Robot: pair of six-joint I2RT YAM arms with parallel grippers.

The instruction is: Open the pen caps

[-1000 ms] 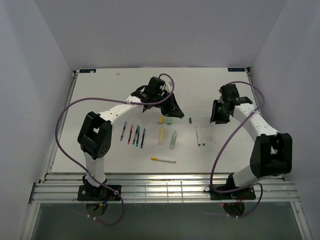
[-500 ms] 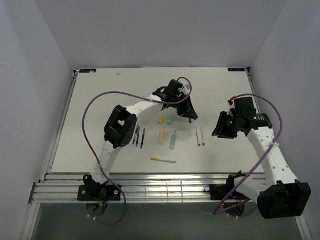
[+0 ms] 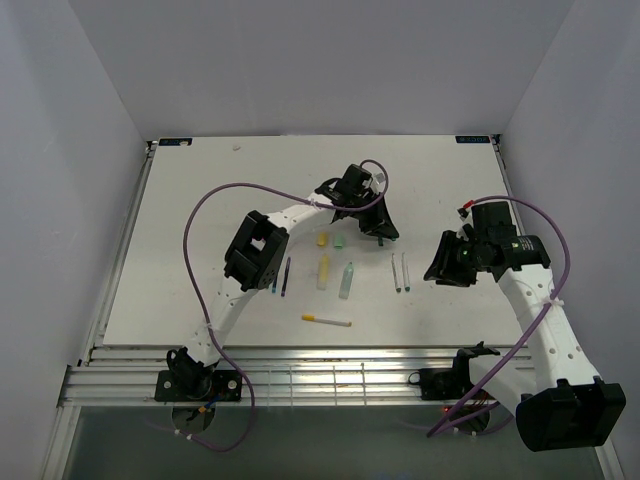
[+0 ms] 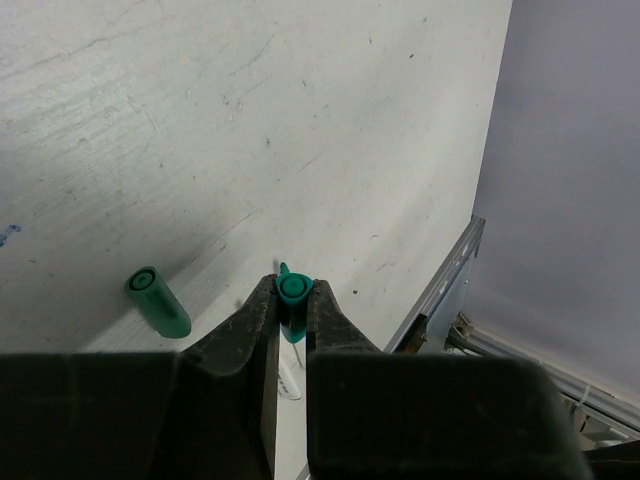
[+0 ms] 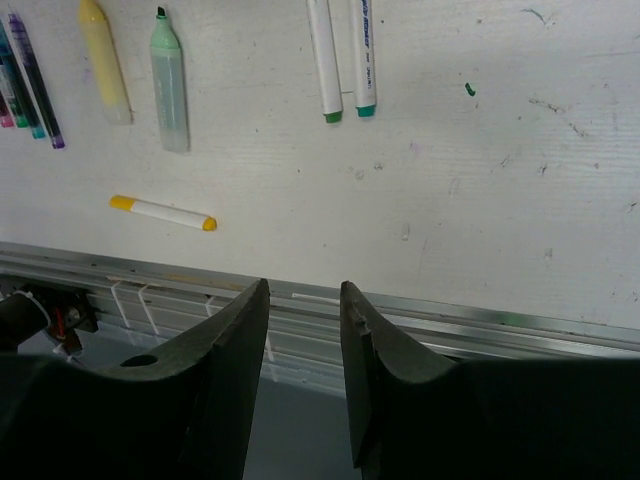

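**A:** How far along is this?

**B:** Past halfway, I'd guess. Nearest, the yellow-ended pen [image 3: 327, 320] lies crosswise and looks capped. The right gripper [image 5: 303, 290] hovers with its jaws parted and empty. Further back, the highlighters [image 3: 323, 270] and slim white pens [image 3: 400, 270] show bare tips, with loose caps [image 3: 322, 240] beyond. Farthest, the left gripper [image 4: 292, 297] pinches a green cap [image 4: 292, 288], end-on to its camera, long axis along the fingers.

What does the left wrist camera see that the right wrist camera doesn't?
Only the left wrist camera: the left hand pinching a green cap, and a loose green cap lying nearby. Only the right wrist camera: the right hand, open and empty, plus the yellow highlighter, the pale-green highlighter, two white pens and a yellow-tipped white pen. Both: the white table.
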